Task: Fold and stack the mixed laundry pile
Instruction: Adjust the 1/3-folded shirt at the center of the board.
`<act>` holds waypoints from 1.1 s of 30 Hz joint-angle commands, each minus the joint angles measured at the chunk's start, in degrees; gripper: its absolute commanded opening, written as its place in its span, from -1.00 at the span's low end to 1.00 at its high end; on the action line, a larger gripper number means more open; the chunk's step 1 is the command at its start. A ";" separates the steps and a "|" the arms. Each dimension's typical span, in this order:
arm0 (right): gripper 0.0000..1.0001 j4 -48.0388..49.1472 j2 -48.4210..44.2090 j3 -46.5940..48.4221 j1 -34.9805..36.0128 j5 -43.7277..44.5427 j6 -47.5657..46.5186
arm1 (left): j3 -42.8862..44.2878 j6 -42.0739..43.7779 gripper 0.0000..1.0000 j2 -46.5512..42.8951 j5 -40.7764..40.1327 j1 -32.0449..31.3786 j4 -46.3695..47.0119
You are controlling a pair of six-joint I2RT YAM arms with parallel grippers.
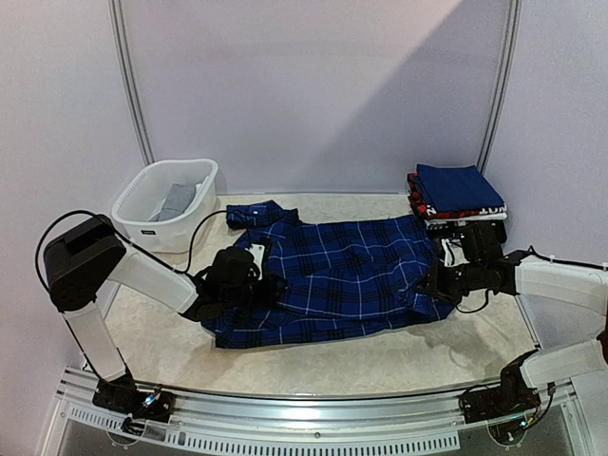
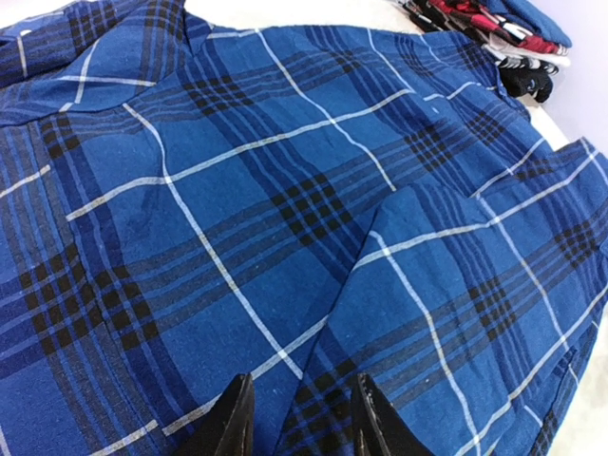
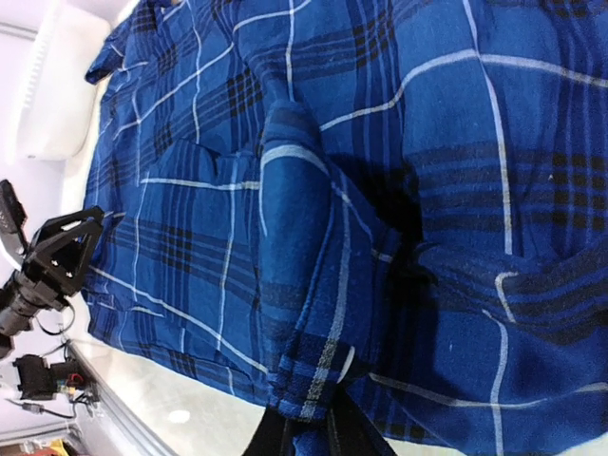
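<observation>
**Plaid shirt spread out, one edge pinched: how it looks like it'll handle**

The dark blue plaid shirt (image 1: 332, 271) lies mostly flat on the table (image 1: 380, 356), stretched between the two arms. The right gripper (image 3: 309, 437) is clamped on a ridge of its fabric, and you can see the cloth bunching into a long fold running away from the jaws. The left gripper (image 2: 302, 382) sits low over the other end, fingers apart, nothing between them but the shirt underneath.

My guess is it's light, thin woven cotton, totally limp, so it'll drape and drag rather than hold any shape. It doesn't look slippery, but a single layer could slide out of a shallow pinch. I'd grab at hems or corners, both sides at once, so the fold line stays straight.

The table is pale, smooth and matte, so the cloth should slide over it fine. Room is okay: there's a folded stack (image 1: 458, 190) just beyond the right gripper. A white basket (image 1: 152, 233) with a grey garment (image 1: 176, 201) in it sits beyond the left one. Plain walls close in the sides.
</observation>
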 commanded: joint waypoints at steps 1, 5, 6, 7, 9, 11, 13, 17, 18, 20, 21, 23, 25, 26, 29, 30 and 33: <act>-0.82 -13.70 -0.68 5.95 2.90 11.92 -3.10 | -1.30 -0.24 -0.30 -0.51 0.35 1.31 1.04; -0.86 -22.03 -1.37 10.62 4.00 19.84 -5.47 | -2.24 -0.01 -0.31 -1.71 0.27 1.48 1.23; -0.87 -23.45 -1.50 11.60 4.05 20.65 -5.87 | -2.35 0.02 -0.31 -1.92 0.25 1.54 1.22; -0.88 -24.75 -1.65 12.50 4.14 22.94 -6.38 | -2.59 0.02 -0.31 -2.25 0.30 1.58 1.15; -0.89 -27.70 -1.78 14.37 4.34 26.50 -7.28 | -3.03 0.10 -0.31 -3.07 0.10 1.68 1.00; -0.90 -30.55 -1.50 15.90 4.66 30.68 -7.31 | -3.53 0.19 -0.30 -3.96 -0.14 1.68 0.87; -0.90 -32.23 -0.86 16.89 5.09 35.20 -6.80 | -3.97 0.28 -0.28 -4.78 -0.39 1.74 0.77; -0.90 -32.28 3.10 17.05 6.14 40.93 -5.50 | -4.78 0.35 -0.20 -5.95 -0.76 1.74 0.94; -0.90 -32.16 5.21 17.19 6.56 42.25 -5.20 | -4.85 0.37 -0.19 -6.15 -0.72 1.70 0.95; -0.89 -31.33 8.46 17.46 7.23 44.49 -4.81 | -5.11 0.43 -0.17 -6.36 -0.81 1.68 0.95; -0.89 -30.67 9.80 17.58 7.57 45.13 -4.69 | -5.20 0.41 -0.16 -6.39 -0.85 1.73 0.95; -0.88 -28.99 13.32 17.81 7.81 45.39 -4.77 | -5.28 0.46 -0.16 -6.48 -0.98 1.76 0.99; -0.88 -28.50 15.80 18.55 8.19 46.32 -5.00 | -5.30 0.54 -0.16 -6.55 -0.91 1.75 0.90; -0.88 -28.55 16.54 18.97 8.49 47.24 -4.96 | -5.29 0.55 -0.16 -6.61 -0.95 1.69 0.87; -0.87 -29.81 18.40 20.71 9.67 50.89 -4.70 | -5.51 0.55 -0.15 -6.81 -0.95 1.70 0.86; -0.87 -30.58 18.71 21.39 10.28 52.20 -4.46 | -5.60 0.55 -0.15 -6.97 -1.01 1.74 0.86; -0.85 -32.14 18.63 23.22 12.02 54.29 -3.72 | -5.91 0.46 -0.15 -7.50 -1.00 1.74 0.93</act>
